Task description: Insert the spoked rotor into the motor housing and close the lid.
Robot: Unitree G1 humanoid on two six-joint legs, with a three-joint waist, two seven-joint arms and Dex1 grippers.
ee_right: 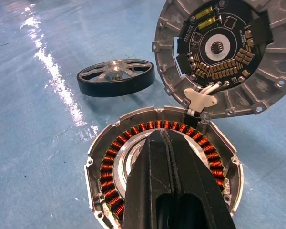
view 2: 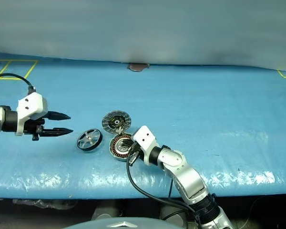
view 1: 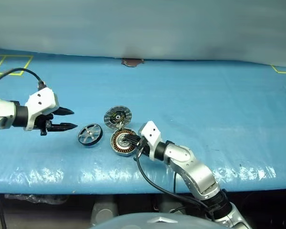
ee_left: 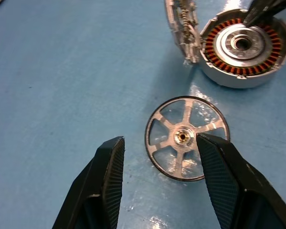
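1. Silver spoked rotor [view 1: 90, 134] lay flat on the blue table [view 1: 219, 109], just ahead of your left gripper [view 1: 70, 119], whose fingers stood apart and empty.
2. Your left arm was nearer it.
3. Your right gripper [ee_right: 168, 143], shut, pressed into the motor housing [view 1: 123, 142] beside the rotor, blocking the seat.
4. Its lid [view 1: 118, 116] stood swung open behind.
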